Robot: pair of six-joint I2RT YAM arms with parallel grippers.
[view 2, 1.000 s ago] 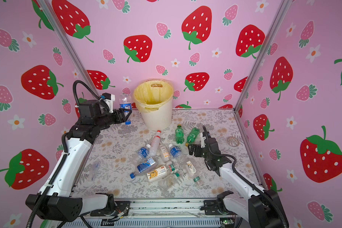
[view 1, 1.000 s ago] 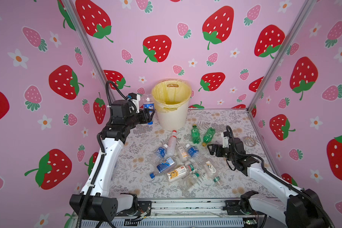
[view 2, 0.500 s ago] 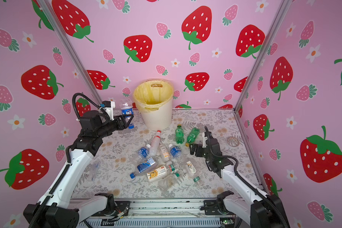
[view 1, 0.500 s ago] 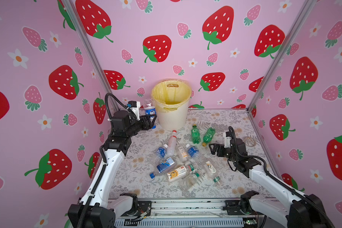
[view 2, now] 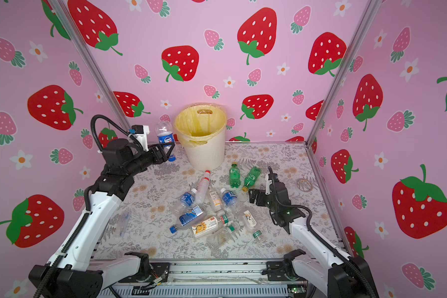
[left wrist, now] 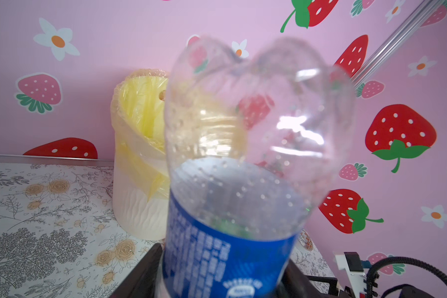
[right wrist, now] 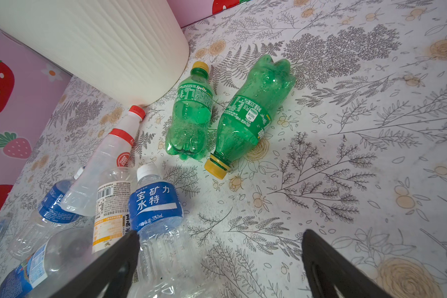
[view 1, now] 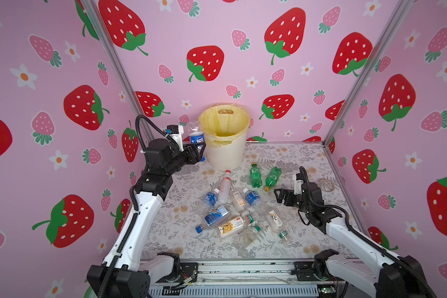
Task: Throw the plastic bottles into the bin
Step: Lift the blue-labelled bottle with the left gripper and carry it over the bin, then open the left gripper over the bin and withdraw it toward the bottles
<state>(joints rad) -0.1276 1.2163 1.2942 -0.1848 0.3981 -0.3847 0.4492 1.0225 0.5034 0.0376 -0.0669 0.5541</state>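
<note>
Walls [view 1: 243, 38]: pink strawberry print on three sides. Table [view 1: 294, 160]: floral-patterned top, centre to lower frame. Bin [view 1: 225, 152]: cream, ribbed, with a yellow bag folded over the rim; stands upper centre against the back wall. In the left wrist view the held bottle covers about half of it. Left gripper [view 1: 198, 152]: left of centre, just beside the bin's left side, jaws partly closed round the held bottle [view 1: 196, 138]. That bottle is clear with a blue label, lobed base uppermost, blue cap showing below the jaws. Right gripper [view 1: 279, 196]: right of centre, jaws spread wide, holding nothing, just right of the heap. Heap of bottles [view 1: 230, 214]: centre frame, lying overlapped; clear, with blue, white and sunflower labels. Green bottles [view 1: 255, 176]: two, yellow-capped, lying side by side between the bin and the right gripper. Clear item [view 2: 121, 223]: lower left of the table, too faint to name. Ring [view 1: 326, 184]: small and flat, at the table's right edge; kind unclear.
</note>
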